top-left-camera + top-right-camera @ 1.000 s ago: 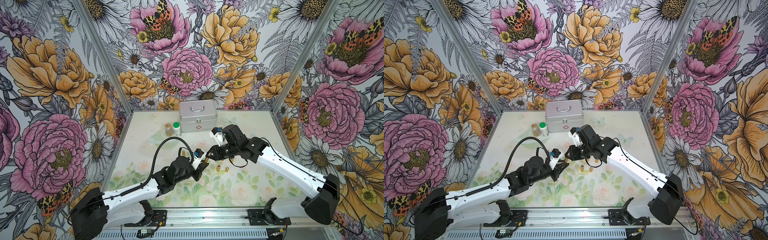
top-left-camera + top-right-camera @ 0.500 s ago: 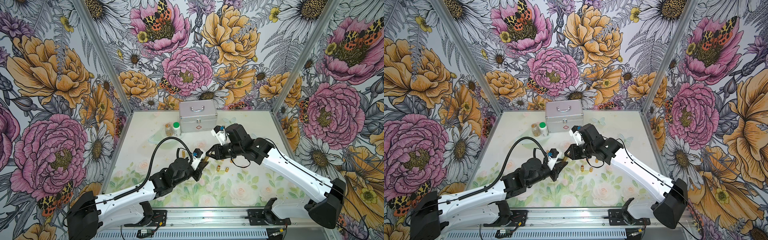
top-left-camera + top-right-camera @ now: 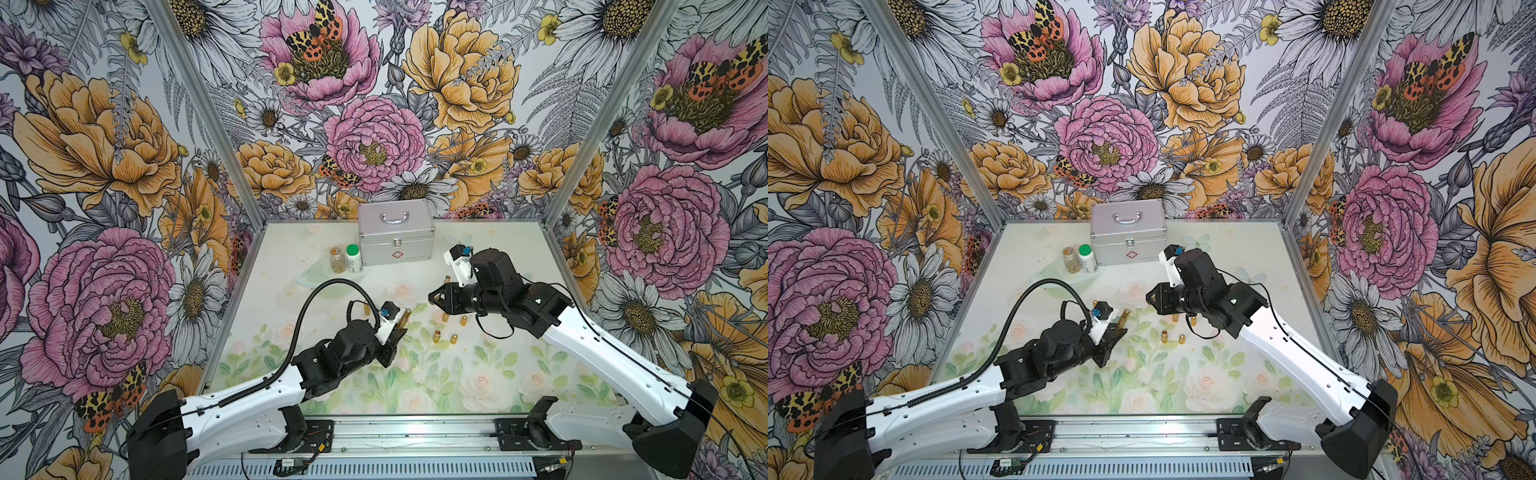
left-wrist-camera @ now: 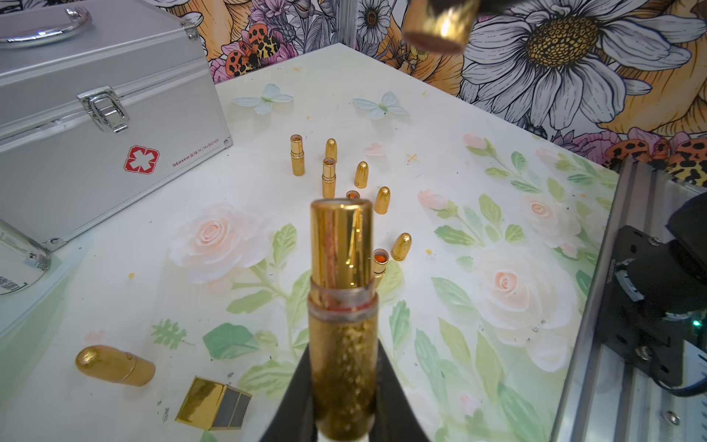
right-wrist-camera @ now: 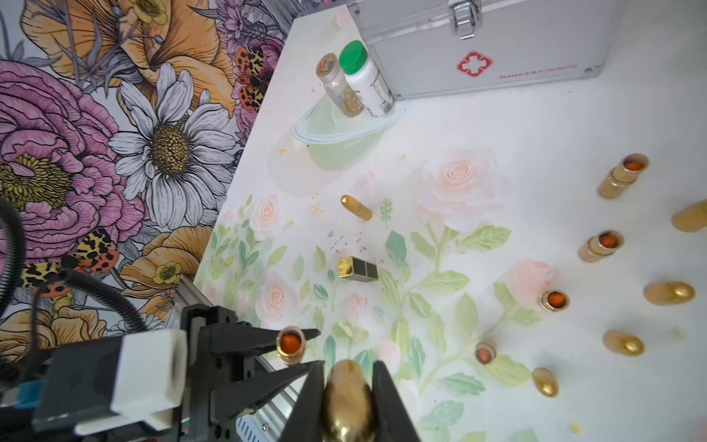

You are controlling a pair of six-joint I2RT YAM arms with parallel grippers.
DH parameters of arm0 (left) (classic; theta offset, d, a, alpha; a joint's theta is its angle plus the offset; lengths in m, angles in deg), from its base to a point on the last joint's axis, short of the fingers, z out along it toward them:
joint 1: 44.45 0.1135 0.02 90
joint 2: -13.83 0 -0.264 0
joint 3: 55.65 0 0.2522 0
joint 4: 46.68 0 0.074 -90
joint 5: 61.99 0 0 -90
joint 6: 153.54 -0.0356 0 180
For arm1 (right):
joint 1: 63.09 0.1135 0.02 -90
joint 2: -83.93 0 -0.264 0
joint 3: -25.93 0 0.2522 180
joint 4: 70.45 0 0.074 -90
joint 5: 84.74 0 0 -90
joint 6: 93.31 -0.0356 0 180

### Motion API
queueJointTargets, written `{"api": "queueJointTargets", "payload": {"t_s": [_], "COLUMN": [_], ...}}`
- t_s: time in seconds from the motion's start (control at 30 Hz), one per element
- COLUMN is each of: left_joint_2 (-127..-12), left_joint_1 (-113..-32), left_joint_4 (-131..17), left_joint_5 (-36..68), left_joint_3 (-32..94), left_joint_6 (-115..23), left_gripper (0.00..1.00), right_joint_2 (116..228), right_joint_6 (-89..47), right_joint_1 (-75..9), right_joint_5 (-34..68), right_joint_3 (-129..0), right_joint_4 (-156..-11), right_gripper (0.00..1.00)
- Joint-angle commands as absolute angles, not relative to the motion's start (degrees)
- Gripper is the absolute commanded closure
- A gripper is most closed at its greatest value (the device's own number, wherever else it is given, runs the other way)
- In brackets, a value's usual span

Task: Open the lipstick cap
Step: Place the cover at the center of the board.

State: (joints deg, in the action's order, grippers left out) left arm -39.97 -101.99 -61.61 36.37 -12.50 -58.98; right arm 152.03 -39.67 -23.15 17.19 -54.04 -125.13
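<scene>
The left claw [image 3: 400, 328] is clamped on the lower, glittery part of a gold lipstick tube [image 4: 341, 268], held up off the flower-printed desk [image 3: 478, 374]. The tube's open end points toward the right claw [image 3: 431, 296]. From the right wrist view you can see orange-red colour down inside that open end. The right claw is pinched on a rounded gold cap [image 5: 346, 398], which is clear of the tube with a gap between them, so the cap is off.

Under and between the two arms, a scatter of small gold lipstick bases and bullet-shaped caps [image 3: 436, 336] stands on the desk. A square gold-and-black lipstick [image 5: 357, 268] and a rounded gold one [image 5: 355, 207] lie on their sides nearer the left arm. At the back sits a silver metal case with a red cross [image 3: 395, 237]. Just beside it are a white bottle with a green lid [image 3: 353, 258] and a small clear jar [image 3: 336, 259].
</scene>
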Motion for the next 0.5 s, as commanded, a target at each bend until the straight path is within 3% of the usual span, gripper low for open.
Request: {"api": "queueJointTargets", "payload": {"t_s": [0.0,0.2,0.47], "left_joint_2": [-37.58,-35.84,-35.47], "left_joint_1": [-102.32,-102.28,-102.46], "left_joint_4": [-60.71,-60.44,-60.04], "left_joint_5": [37.16,36.54,35.84], "left_joint_3": [-13.72,-14.03,-14.01], "left_joint_6": [-57.88,-56.95,-56.0], "left_gripper": [1.0,1.0,1.0], "right_joint_2": [151.36,150.48,150.48], "right_joint_6": [-37.74,-34.69,-34.64], "right_joint_1": [-22.52,-16.12,-12.24], "right_joint_5": [11.44,1.72,-2.15], "right_joint_3": [-49.59,-40.86,-27.88], "right_joint_4": [-125.87,-123.38,-111.51], "right_gripper": [0.82,0.82,0.82]}}
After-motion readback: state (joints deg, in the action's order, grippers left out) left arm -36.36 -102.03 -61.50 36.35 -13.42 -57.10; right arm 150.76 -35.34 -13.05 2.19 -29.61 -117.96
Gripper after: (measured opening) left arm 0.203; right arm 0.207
